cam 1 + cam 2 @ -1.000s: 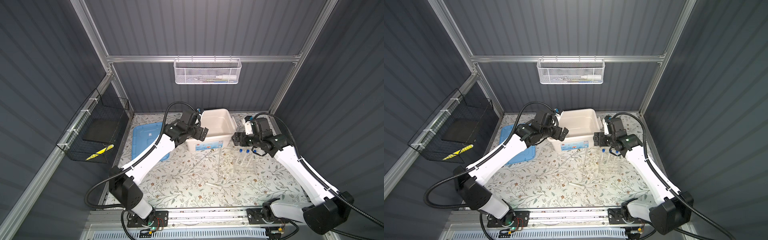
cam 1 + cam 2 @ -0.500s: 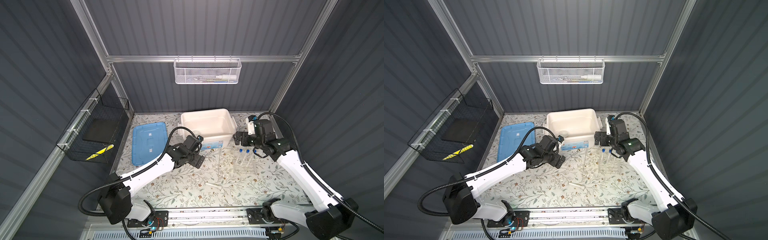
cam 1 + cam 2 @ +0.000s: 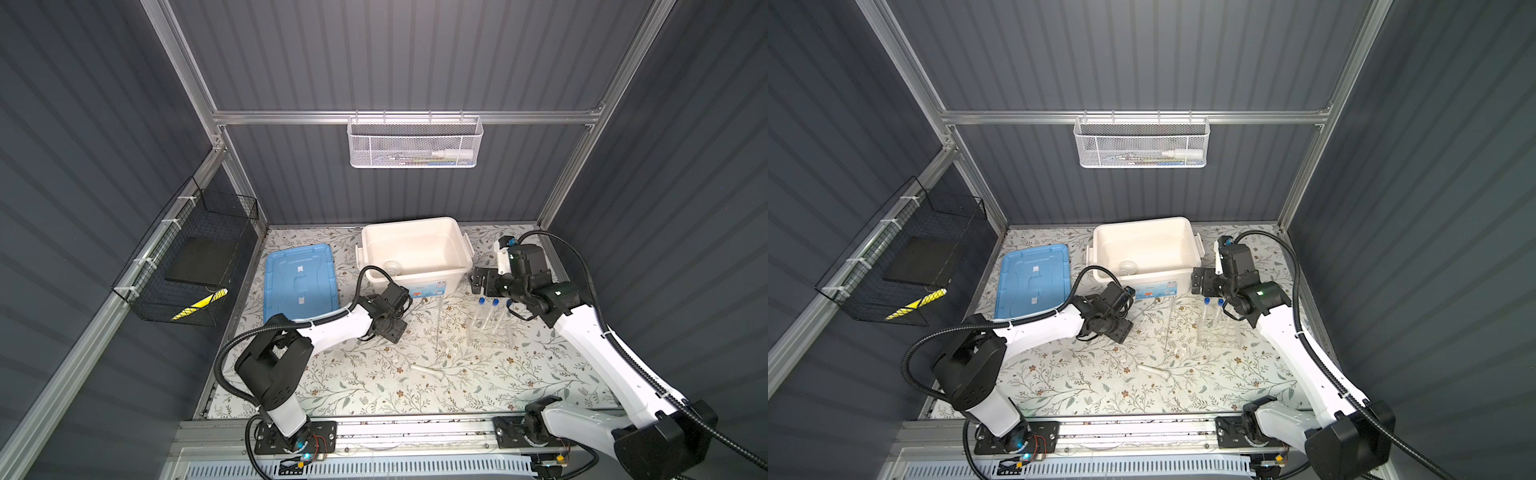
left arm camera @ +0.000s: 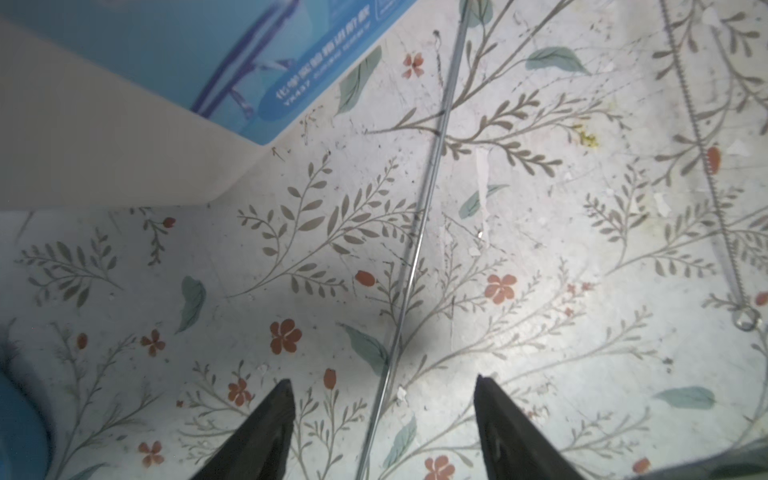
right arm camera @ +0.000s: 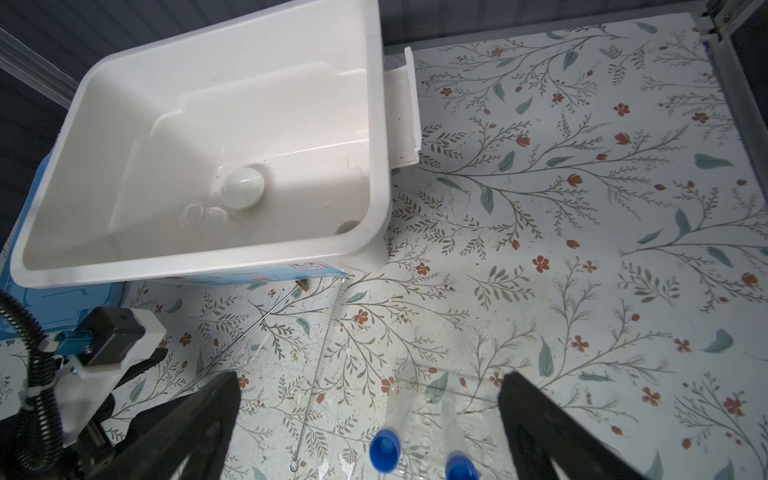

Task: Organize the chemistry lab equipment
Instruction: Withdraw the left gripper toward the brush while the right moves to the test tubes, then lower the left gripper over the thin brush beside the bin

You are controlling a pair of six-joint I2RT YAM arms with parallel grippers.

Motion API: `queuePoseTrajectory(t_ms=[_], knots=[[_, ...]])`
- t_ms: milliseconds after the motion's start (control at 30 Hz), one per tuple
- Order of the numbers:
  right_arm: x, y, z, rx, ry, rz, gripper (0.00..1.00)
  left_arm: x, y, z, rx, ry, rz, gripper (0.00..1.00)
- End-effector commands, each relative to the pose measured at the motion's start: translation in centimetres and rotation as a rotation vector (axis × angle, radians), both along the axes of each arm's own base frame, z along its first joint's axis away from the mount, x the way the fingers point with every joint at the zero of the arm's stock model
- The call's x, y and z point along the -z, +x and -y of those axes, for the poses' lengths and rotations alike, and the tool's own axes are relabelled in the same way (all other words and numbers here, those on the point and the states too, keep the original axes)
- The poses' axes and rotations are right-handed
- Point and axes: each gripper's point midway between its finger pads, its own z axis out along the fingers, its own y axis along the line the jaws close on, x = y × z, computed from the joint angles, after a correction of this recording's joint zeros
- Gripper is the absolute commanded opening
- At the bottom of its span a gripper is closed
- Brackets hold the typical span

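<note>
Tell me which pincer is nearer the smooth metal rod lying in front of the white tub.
Left. The smooth metal rod runs between the open left pincer's fingers, untouched. The right pincer hangs open over the blue-capped test tubes, farther away.

A blue label (image 4: 291, 62) was seen on the outer wall of the white tub (image 4: 104, 145). White Chinese characters were printed on it inside a darker blue oval, but they were too blurred to be read. A smaller line beneath them seemed to begin with "YX437", though this could not be confirmed. In both top views the label's print was too small to be made out. A yellow-and-black striped marking (image 3: 200, 304) was seen in the black wire basket (image 3: 232, 232), without letters.
</note>
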Motion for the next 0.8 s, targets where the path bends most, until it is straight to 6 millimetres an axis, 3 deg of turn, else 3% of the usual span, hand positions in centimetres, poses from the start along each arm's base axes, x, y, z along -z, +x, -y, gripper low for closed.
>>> queuePoseTrajectory(t_ms=[0, 167, 400, 767], knots=[[-0.7, 0.0, 0.4, 0.018, 0.011, 0.033, 0.99, 0.6, 0.9, 0.9, -0.007, -0.010, 0.018, 0.64], [-0.3, 0.0, 0.8, 0.027, 0.006, 0.026, 0.99, 2.6, 1.0, 1.1, 0.007, 0.024, -0.011, 0.51], [-0.5, -0.6, 1.1, 0.029, 0.014, 0.034, 0.99, 3.7, 0.6, 1.4, 0.041, 0.026, -0.043, 0.35], [-0.6, -0.5, 1.4, 0.037, 0.012, 0.034, 0.99, 6.1, -3.1, 0.5, 0.108, 0.030, -0.189, 0.21]])
